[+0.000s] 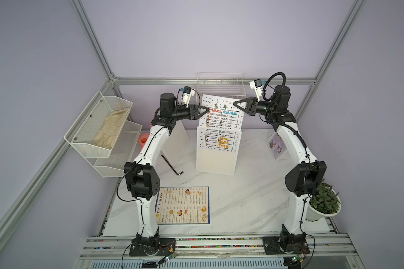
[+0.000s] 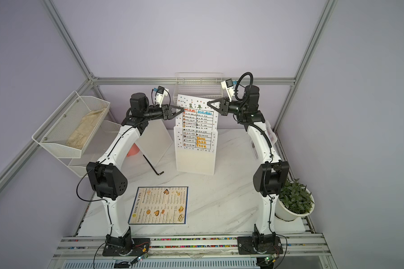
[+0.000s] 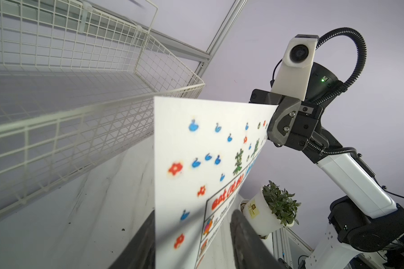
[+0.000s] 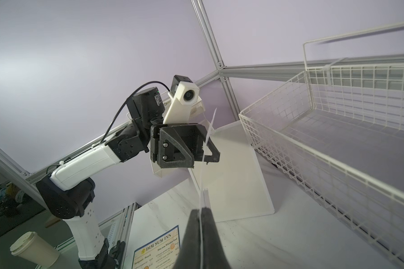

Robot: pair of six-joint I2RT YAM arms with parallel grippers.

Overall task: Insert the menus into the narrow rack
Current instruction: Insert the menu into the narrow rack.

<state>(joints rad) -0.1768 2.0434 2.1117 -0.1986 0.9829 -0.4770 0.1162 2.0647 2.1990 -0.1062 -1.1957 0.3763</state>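
Note:
The white table sheet (image 1: pixel 222 111) (image 2: pixel 196 109) edged with coloured dots stands upright, its lower half down inside the translucent narrow rack (image 1: pixel 216 160) (image 2: pixel 195 163) at mid-table. My right gripper (image 1: pixel 234 104) (image 2: pixel 208 103) (image 4: pixel 201 210) is shut on the sheet's upper right edge. My left gripper (image 1: pixel 207 109) (image 2: pixel 183 109) (image 3: pixel 193 216) is open, its fingers straddling the upper left edge (image 3: pixel 196 151) with a gap on one side. The DIM SUM INN menu (image 1: pixel 183 206) (image 2: pixel 160 206) (image 4: pixel 158 250) lies flat near the front. The small Special Menu card (image 1: pixel 276 145) stands at the right, partly behind my right arm.
A wire basket (image 1: pixel 221 86) hangs on the back wall just behind the sheet. A mesh shelf (image 1: pixel 98 125) holding a cloth is at the left. A white board stand (image 1: pixel 176 142), an Allen key (image 1: pixel 173 166) and an orange cup (image 1: pixel 143 139) sit left of the rack. A potted plant (image 1: pixel 323 202) stands front right.

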